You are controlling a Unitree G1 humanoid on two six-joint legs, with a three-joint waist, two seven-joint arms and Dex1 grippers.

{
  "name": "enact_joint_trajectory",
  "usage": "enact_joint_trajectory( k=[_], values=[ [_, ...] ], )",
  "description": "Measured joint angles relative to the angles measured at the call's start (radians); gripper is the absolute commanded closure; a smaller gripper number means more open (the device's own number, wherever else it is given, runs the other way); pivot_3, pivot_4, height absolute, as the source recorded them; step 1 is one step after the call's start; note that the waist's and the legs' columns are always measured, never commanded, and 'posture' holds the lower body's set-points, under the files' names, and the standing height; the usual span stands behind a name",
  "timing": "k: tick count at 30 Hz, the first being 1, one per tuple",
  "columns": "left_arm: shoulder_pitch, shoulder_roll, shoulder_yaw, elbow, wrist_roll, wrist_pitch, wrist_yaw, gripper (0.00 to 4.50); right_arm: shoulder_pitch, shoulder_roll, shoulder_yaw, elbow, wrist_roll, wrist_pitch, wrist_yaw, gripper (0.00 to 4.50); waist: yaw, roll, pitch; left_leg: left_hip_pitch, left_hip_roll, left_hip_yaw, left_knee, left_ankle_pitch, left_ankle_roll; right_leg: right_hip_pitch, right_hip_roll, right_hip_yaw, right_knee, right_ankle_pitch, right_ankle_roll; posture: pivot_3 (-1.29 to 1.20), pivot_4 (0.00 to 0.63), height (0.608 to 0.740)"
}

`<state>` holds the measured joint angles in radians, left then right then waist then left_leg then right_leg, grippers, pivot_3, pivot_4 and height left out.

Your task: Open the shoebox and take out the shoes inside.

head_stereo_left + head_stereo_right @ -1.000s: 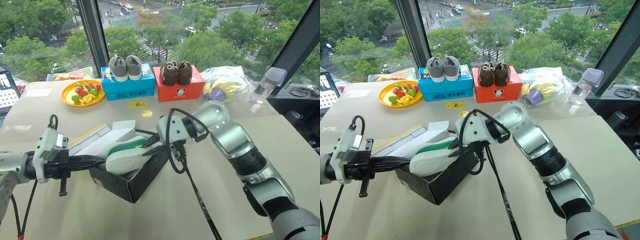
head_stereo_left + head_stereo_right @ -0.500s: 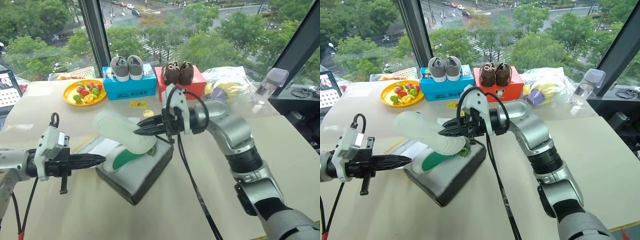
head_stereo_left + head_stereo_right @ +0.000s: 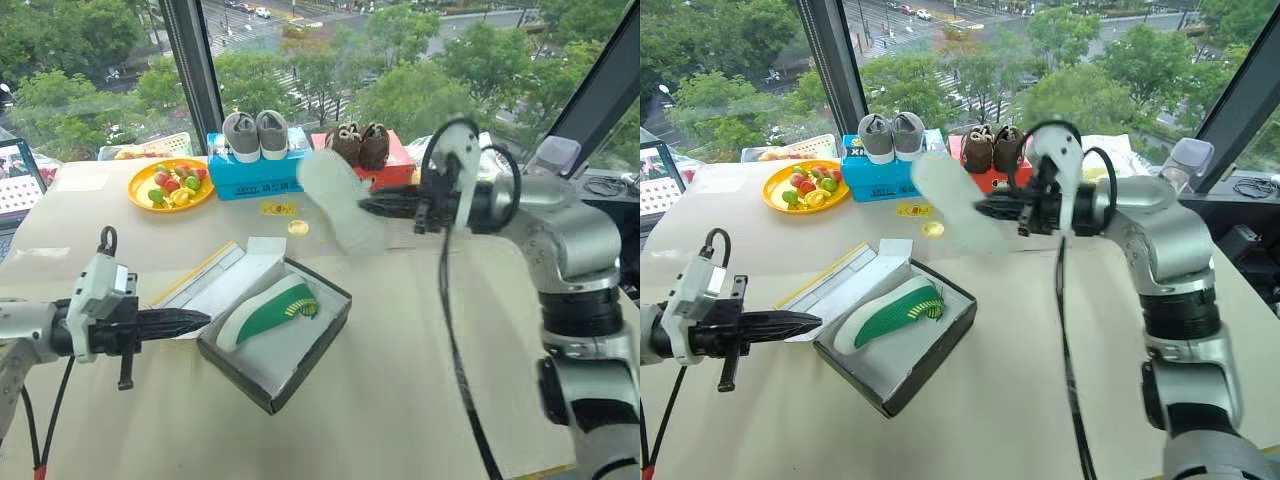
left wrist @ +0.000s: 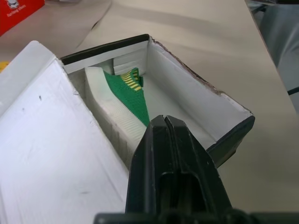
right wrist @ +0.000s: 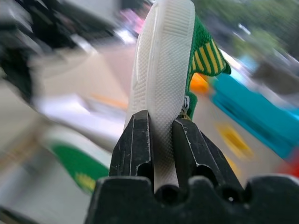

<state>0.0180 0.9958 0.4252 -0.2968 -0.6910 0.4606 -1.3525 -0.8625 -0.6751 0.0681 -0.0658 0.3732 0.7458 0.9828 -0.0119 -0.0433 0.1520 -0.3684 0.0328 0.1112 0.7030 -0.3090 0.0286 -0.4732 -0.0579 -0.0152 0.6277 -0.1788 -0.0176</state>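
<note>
The right gripper (image 5: 161,140) pinches one green shoe (image 5: 168,65) by its white sole, up in the air past the far right corner of the shoebox (image 3: 275,345). The left gripper (image 3: 195,321) is shut tight and holds nothing; it sits just left of the shoebox, pointing at it. The other shoe (image 3: 268,312) lies inside the open shoebox, long way running from the near left corner to the far right. The left gripper is nearer to it.

shoebox (image 3: 300,345): open, white inside | green shoe (image 3: 268,312): inside | other shoe (image 5: 163,79): aloft, sole-out
</note>
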Motion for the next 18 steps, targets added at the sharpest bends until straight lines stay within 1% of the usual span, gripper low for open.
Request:
enact_joint_trajectory(
  k=[4,8,12,16,17,18],
  values=[
    [0.001,0.000,0.010,0.000,0.000,0.000,0.008,4.50,0.103,-0.094,0.098,-0.001,-0.137,-0.045,-0.034,4.13,-0.006,0.000,0.000,0.000,0.000,0.000,-0.001,0.000,0.000,0.000,0.000,0.001,0.000,0.000,0.001,0.00,0.150,0.731],
    [0.018,-0.002,0.012,0.000,0.001,-0.001,0.008,4.50,0.170,-0.163,0.179,-0.003,-0.269,-0.077,-0.072,4.13,-0.007,0.000,0.000,0.000,0.000,0.000,-0.001,0.000,0.000,0.000,0.000,0.002,0.000,-0.001,0.001,0.00,0.150,0.731],
    [0.033,-0.011,0.017,-0.002,0.000,-0.004,0.010,4.50,0.240,-0.262,0.265,-0.071,-0.492,-0.178,-0.165,4.13,0.001,0.001,0.000,0.000,0.000,0.000,0.000,0.000,0.001,0.000,0.000,0.001,-0.001,-0.003,0.005,0.00,0.150,0.731],
    [0.045,-0.018,0.022,-0.003,-0.001,-0.004,0.011,4.50,0.314,-0.273,0.303,-0.149,-0.629,-0.202,-0.229,4.13,0.001,0.001,0.000,0.000,-0.001,0.000,0.000,0.000,0.000,0.000,0.000,0.002,0.000,-0.003,0.005,0.00,0.150,0.731],
    [0.046,-0.019,0.023,-0.003,-0.002,-0.004,0.011,4.50,0.345,-0.274,0.327,-0.172,-0.704,-0.214,-0.261,4.13,0.000,0.000,0.000,0.000,-0.001,0.000,0.000,0.000,0.000,0.000,0.000,0.002,0.000,-0.003,0.005,0.00,0.150,0.731],
    [0.047,-0.019,0.024,-0.003,-0.002,-0.004,0.011,4.50,0.366,-0.273,0.335,-0.185,-0.736,-0.221,-0.282,4.13,0.000,0.000,0.000,0.000,-0.001,0.000,0.000,0.000,-0.001,0.000,0.000,0.002,0.000,-0.004,0.005,0.00,0.150,0.731]
  ],
)
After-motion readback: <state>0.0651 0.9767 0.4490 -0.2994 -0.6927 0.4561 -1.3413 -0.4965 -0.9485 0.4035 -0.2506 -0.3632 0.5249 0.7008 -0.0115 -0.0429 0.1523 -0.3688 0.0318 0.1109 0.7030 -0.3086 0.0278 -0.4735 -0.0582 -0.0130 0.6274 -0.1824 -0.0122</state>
